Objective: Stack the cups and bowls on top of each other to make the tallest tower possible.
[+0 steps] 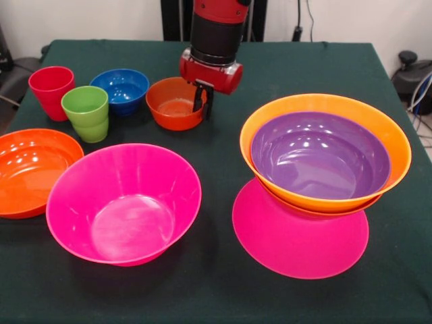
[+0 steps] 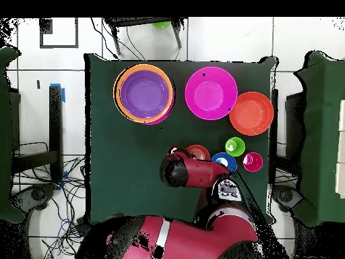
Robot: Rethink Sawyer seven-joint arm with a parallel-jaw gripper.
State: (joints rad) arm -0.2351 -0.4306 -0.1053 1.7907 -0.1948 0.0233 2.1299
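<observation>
Front view: we see the hand [image 1: 203, 102] lowered at the right rim of the small red-orange bowl [image 1: 174, 102], its dark fingers [image 1: 198, 100] straddling or brushing that rim. We cannot tell whether they are apart or pressed on the wall. The tower [image 1: 317, 196] stands right of centre: an upturned hot pink bowl [image 1: 297, 243] as base, a large orange bowl [image 1: 378, 131] on it, and a purple bowl [image 1: 317, 155] nested inside. A sliver of red-orange shows under the orange bowl's lower edge, possibly a shallow bowl. Off the tower are a second hot pink bowl [image 1: 125, 206], upright near the front, a shallow red-orange bowl [image 1: 30, 169] at the left, a red cup [image 1: 51, 89], a lime green cup [image 1: 86, 111] and a small blue bowl [image 1: 121, 89].

Overhead view: the arm [image 2: 192, 172] covers part of the small red-orange bowl [image 2: 199, 150]; the hand itself is partly visible. The tower [image 2: 143, 93] sits well apart from the loose pieces clustered at the other side of the counter [image 2: 114, 168].

Risk, our judgement: a pinch on one thin, glossy rim could slip or tip the bowl in transit. The orange bowl rests on a rounded upturned base, so an off-centre drop could rock the whole stack.
</observation>
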